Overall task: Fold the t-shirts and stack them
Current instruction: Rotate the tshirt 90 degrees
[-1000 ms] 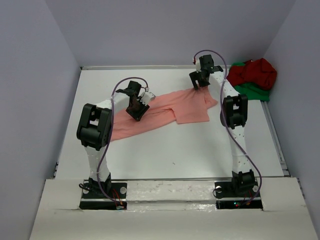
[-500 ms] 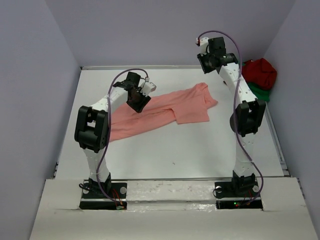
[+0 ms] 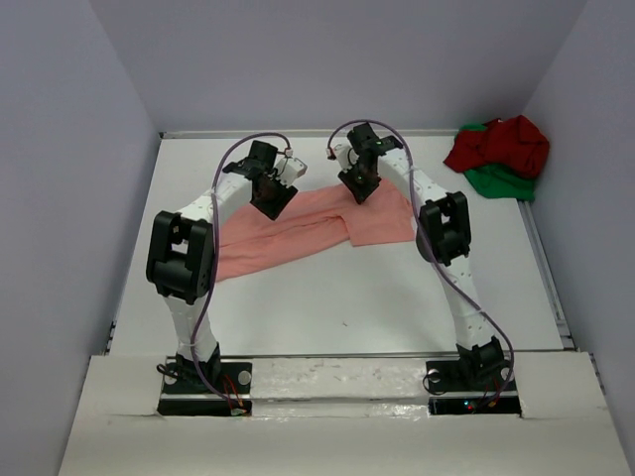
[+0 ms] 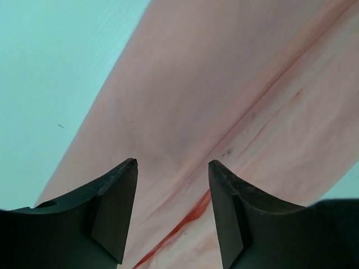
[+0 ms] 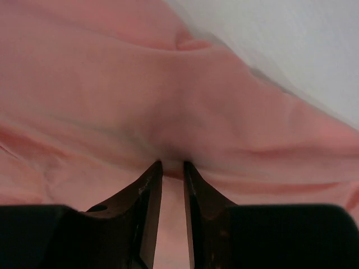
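Observation:
The salmon-pink t-shirt [image 3: 298, 230] lies spread slantwise across the middle of the white table [image 3: 397, 297]. In the top view my left gripper [image 3: 268, 198] hangs just above the shirt's far edge. The left wrist view shows it open [image 4: 173, 162] over flat pink cloth [image 4: 224, 84], holding nothing. My right gripper [image 3: 359, 184] is down on the shirt's upper middle. Its jaws [image 5: 173, 163] stand narrow, holding nothing, over the pink cloth [image 5: 168, 84]. The dark red t-shirt [image 3: 508, 141] lies bunched on the bright green one [image 3: 501, 182] at the back right corner.
Grey walls enclose the table on three sides. The right arm's elbow [image 3: 444, 226] hangs over the pink shirt's right end. Both arm bases [image 3: 203, 382] sit at the near edge.
My right gripper swung from the back right, high above the table, leftward and down onto the pink shirt and nearly closed. The left gripper opened a little wider, staying in place.

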Tool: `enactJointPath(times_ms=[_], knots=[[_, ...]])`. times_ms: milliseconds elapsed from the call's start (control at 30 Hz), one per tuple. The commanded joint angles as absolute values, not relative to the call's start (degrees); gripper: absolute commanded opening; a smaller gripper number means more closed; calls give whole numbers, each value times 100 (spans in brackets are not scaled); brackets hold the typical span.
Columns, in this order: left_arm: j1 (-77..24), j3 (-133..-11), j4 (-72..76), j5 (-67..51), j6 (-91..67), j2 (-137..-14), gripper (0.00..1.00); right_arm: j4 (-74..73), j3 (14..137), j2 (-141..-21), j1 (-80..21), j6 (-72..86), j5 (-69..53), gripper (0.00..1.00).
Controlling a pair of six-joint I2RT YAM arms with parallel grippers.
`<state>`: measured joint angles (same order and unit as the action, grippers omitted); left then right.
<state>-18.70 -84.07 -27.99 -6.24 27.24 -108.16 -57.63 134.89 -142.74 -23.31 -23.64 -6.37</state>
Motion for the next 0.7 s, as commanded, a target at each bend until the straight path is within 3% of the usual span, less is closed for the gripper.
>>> enactJointPath(times_ms=[0, 167, 267, 300, 567, 667], knots=[[-1723, -8332, -2707, -545, 2593, -10661, 64, -6002, 13728, -14167, -2539, -2575, -721, 28], [-1652, -8262, -2689, -624, 2584, -10652, 64, -6047, 13861, -14335, -2646, -2593, -730, 40], [-1652, -8235, -2681, -650, 2584, -10670, 64, -5994, 13773, -14326, -2750, -2645, -668, 55], [-1644, -8235, -2681, -642, 2575, -10670, 64, -5959, 13755, -14326, -2751, -2654, -651, 64], [-1652, -8253, -2707, -624, 2558, -10687, 64, -5810, 13764, -14458, -2804, -2663, -580, 77], [-1652, -8227, -2716, -641, 2558, -10687, 64, -5792, 13755, -14554, -2856, -2681, -615, 75]])
